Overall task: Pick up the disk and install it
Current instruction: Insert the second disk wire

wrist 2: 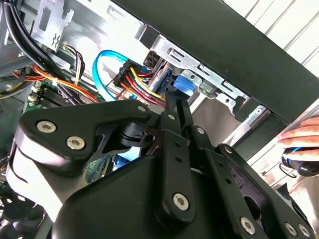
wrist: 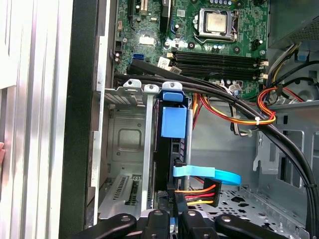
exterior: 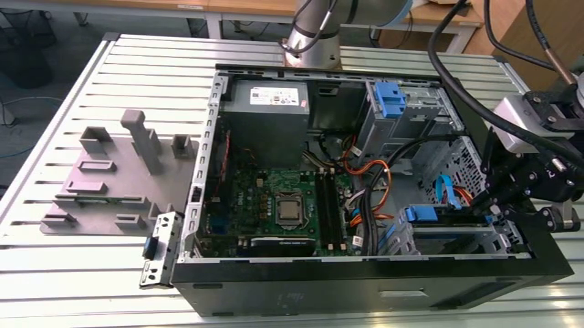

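Observation:
The disk (wrist: 173, 122) stands on edge in a slot of the metal drive cage (wrist: 128, 134). Its blue caddy tab faces the motherboard and its dark body runs back toward me. In the exterior view the blue tab of the disk (exterior: 422, 213) shows at the cage in the case's front right corner. My gripper (exterior: 500, 205) reaches in from the exterior view's right. In both wrist views its fingers (wrist: 158, 216) sit close together at the disk's rear end, and a sliver of blue shows between them. In the second wrist view the gripper (wrist 2: 172, 99) points at the blue caddy of the disk (wrist 2: 192, 82).
A blue data cable (wrist: 209, 174) and a red-yellow power plug (wrist: 199, 194) hang right beside the disk. Thick black cables (wrist: 239, 107) cross above the cage. A bare blue bracket (exterior: 390, 99) sits in the upper bay, the power-supply box (exterior: 267, 99) at the back. A person's hand (wrist 2: 299, 137) rests outside the case.

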Controlling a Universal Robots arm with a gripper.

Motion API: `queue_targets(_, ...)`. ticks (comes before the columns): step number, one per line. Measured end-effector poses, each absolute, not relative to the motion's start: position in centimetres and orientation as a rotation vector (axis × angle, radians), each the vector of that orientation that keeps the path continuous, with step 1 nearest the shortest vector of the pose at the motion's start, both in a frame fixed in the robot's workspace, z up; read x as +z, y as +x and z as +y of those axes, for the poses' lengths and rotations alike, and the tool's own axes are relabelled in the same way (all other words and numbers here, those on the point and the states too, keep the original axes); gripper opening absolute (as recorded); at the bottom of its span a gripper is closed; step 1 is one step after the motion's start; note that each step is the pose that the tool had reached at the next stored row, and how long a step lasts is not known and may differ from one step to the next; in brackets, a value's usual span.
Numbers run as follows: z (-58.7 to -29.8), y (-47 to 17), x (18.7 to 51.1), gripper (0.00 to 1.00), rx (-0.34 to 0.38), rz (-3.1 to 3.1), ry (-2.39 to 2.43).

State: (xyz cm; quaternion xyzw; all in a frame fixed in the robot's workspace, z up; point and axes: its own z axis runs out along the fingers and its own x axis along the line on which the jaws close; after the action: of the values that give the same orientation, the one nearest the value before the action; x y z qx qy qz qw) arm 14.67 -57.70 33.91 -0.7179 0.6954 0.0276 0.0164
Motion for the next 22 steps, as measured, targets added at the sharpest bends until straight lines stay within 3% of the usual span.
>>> queue_targets(22,-57.07,13.8,33.69,0.16,0.047,2.145,-2.217)
